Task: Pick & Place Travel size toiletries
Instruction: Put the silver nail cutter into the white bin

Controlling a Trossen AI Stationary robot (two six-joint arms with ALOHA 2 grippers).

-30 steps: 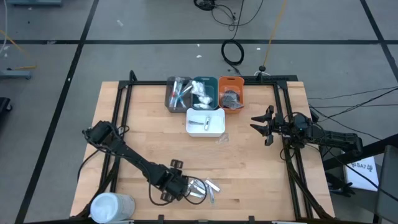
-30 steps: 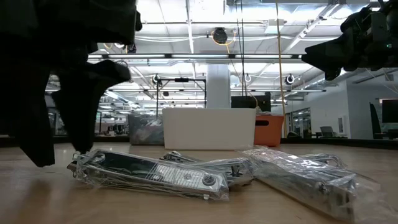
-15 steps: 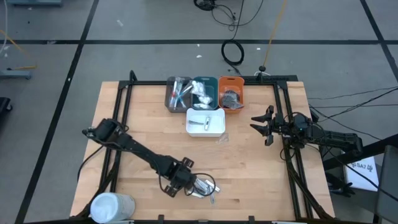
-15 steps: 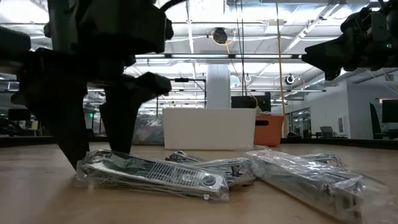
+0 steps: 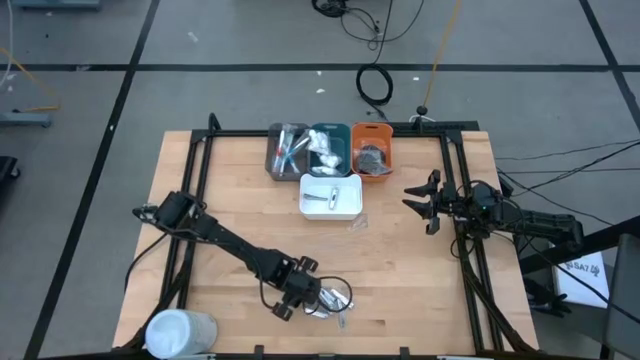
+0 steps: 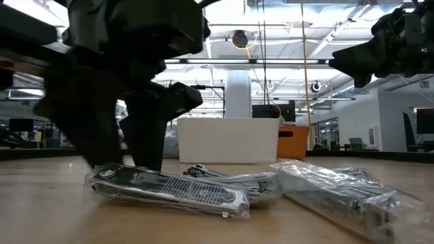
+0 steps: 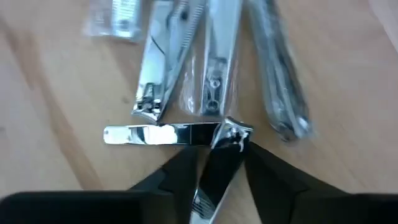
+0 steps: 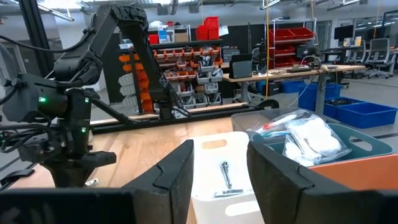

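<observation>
1. The wooden table carries 4 trays at its far edge and a big white cylinder at its near left corner.
2. The left pincer is down over the wrapped nail clippers near the table's front edge; its fingers straddle 1 clipper, and I cannot tell whether they grip it.
3. The right pincer hangs spread above the table's right side, holding nothing.
4. The white tray holds 2 clippers.
</observation>
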